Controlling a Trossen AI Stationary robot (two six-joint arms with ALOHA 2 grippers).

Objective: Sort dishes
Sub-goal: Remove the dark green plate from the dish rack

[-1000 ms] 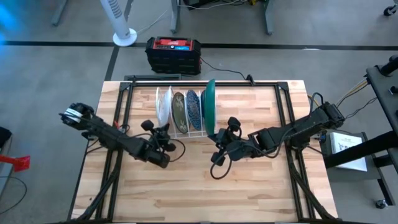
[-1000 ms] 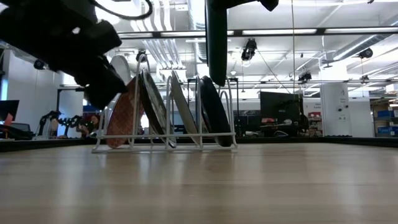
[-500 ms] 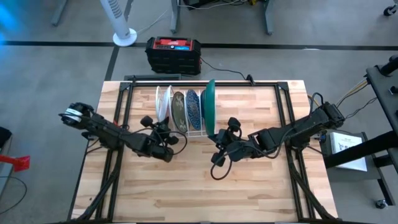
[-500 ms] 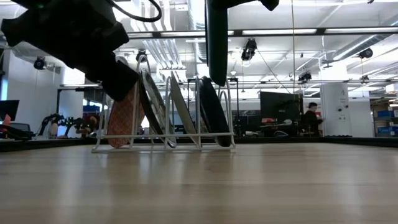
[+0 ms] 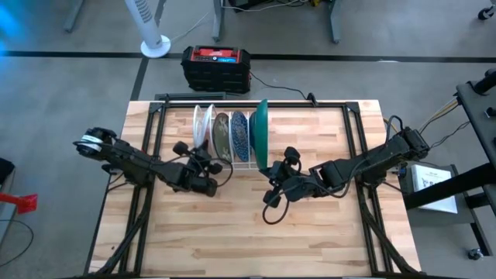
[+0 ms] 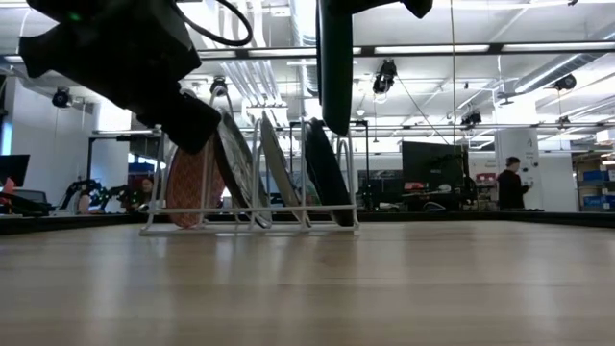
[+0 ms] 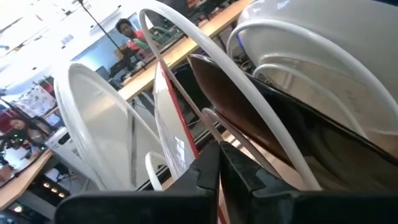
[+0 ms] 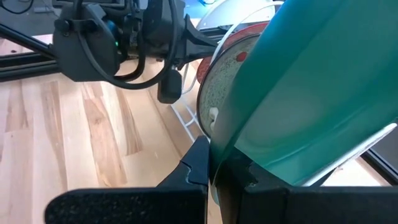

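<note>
Right claw (image 5: 269, 175) pinches green plate (image 5: 260, 132) by its 6 o'clock rim. Left claw (image 7: 217, 163) narrow at red-patterned plate (image 7: 171, 134). Plates: stiff, glazed-slick, breakable; grip rims.

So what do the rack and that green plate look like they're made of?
The rack looks like white coated wire: thin bent rods, smooth finish. The green plate, gripped at its edge by the right gripper, looks like glazed ceramic or melamine: an even teal, softly glossy surface; I can't tell which.

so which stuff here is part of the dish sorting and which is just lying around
Part of the job:
green plate, gripped by right gripper
blue plate
brown plate
red plate, gripped by left gripper
white rack

Just lying around:
black box
fan
</note>
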